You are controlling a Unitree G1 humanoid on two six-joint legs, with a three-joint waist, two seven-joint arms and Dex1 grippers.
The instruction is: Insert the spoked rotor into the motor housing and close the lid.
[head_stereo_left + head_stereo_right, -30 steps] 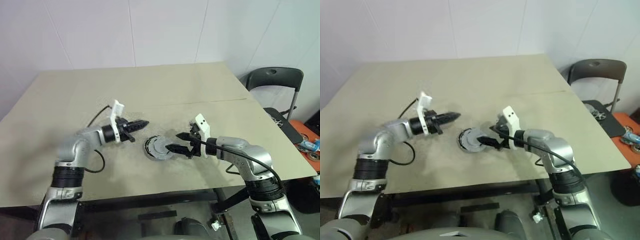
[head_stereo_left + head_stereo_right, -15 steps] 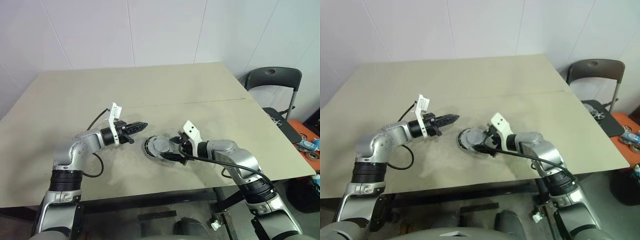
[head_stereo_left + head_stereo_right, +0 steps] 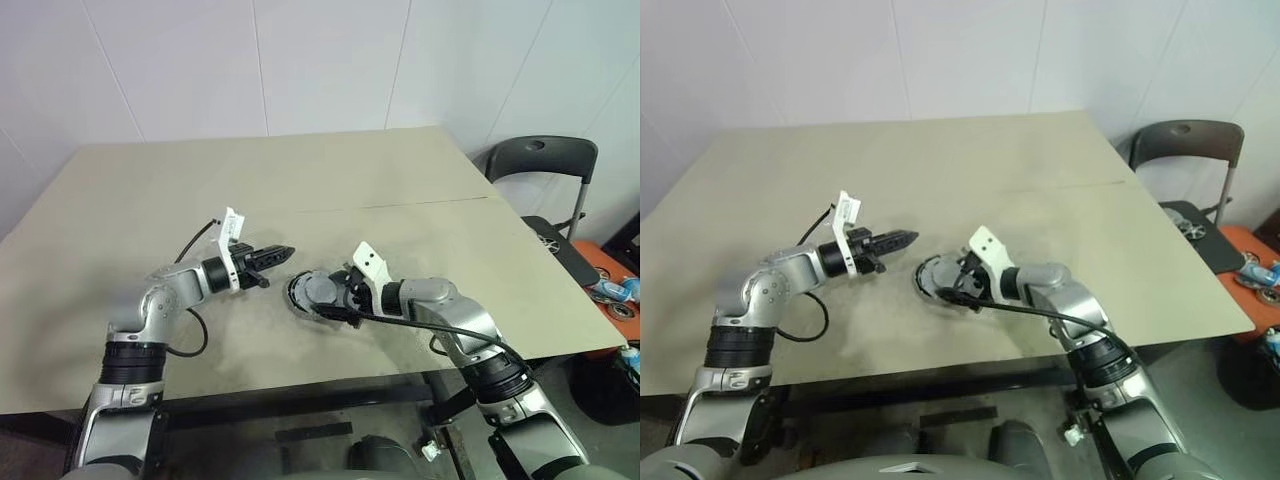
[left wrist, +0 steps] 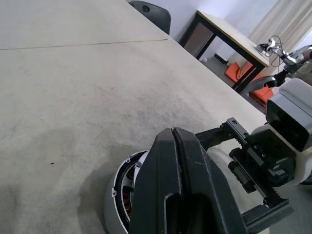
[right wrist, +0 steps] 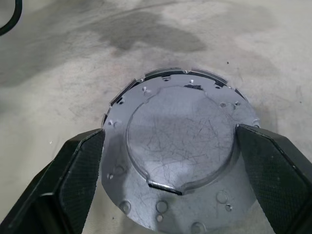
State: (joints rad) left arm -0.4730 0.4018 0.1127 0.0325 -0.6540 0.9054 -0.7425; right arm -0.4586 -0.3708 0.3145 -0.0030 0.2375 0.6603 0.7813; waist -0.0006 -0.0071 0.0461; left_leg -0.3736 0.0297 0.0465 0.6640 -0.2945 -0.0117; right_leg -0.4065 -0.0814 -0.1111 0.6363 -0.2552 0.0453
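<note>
While the lid (image 5: 178,161) sits on top of the motor housing (image 4: 119,195) near the middle of the table (image 3: 150,190), it looks slightly off-centre, with a crescent of the housing's rim showing past one edge in the right wrist view. The right gripper (image 5: 170,180) straddles the lid with its jaws spread wide, one finger on each side, and the frames do not settle whether the pads (image 5: 80,165) touch its rim. The left gripper (image 3: 283,251) hangs just beside the housing, clamped tight on nothing.

If the fingers close unevenly, the judgement is that they could push the lid sideways, or tilt and jam it on the rim. Nothing steadies the housing, so it could slide across the table.

Only the left wrist view catches the coppery coils inside the housing, under the lid's raised side. The right wrist view gives the lid's scratched face and screw holes. The spoked rotor is hidden, so whether it is seated inside cannot be told.
</note>
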